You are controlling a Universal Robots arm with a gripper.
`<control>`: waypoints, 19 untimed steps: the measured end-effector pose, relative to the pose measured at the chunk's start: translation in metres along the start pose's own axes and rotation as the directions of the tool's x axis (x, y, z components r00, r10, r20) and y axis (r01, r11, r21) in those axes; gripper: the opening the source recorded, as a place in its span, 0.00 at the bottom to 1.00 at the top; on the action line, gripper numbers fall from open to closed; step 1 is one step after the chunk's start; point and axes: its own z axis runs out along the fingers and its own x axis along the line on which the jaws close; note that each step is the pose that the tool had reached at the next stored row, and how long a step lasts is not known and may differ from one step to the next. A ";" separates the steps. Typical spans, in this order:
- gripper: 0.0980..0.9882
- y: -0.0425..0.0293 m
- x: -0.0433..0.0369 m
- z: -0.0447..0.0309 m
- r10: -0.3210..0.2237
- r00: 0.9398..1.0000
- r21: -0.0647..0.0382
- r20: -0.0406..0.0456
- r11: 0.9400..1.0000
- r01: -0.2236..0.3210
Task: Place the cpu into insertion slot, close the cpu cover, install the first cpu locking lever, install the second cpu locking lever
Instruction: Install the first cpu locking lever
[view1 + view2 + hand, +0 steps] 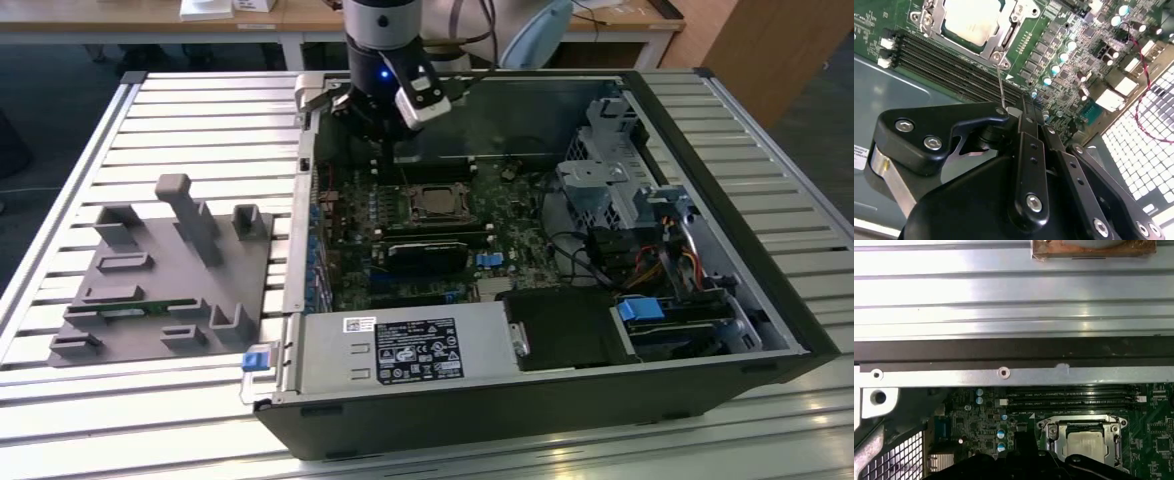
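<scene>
Exterior view: arm w/ gripper (390, 150) hangs inside the open PC case (747, 330), just above the motherboard (400, 250), near the case's far wall. The cpu (433, 203) sits in its socket, cpu cover (437, 189) framing it, just beside the gripper toward the exterior view's right. Grey fixture block (160, 270) lies on the slatted table (80, 140), at the exterior view's left.

Second wrist view: black gripper linkages fill foreground; fingers run together toward a thin metal lever (1000, 85) by the socket corner — can't tell if they're pinching it. Cpu (971, 20) seated, cover (1004, 37) lying flat around it.

First wrist view: cpu (1085, 445) in socket, cover (1054, 432) down over it; memory slots (1069, 399) alongside; case wall above.
</scene>
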 end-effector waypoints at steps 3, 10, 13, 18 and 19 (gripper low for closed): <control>0.01 0.0008 -0.0048 0.0003 0.000 1.000 0.000 0.000 1.000 0.000; 0.01 0.0029 -0.0324 0.0023 0.000 1.000 0.000 -0.005 1.000 0.000; 0.01 0.0040 -0.0463 0.0043 0.001 1.000 0.000 -0.009 1.000 -0.001; 0.01 0.0043 -0.0537 0.0068 0.001 1.000 -0.009 -0.012 1.000 -0.001; 0.01 0.0043 -0.0538 0.0071 0.001 1.000 -0.022 -0.012 1.000 -0.001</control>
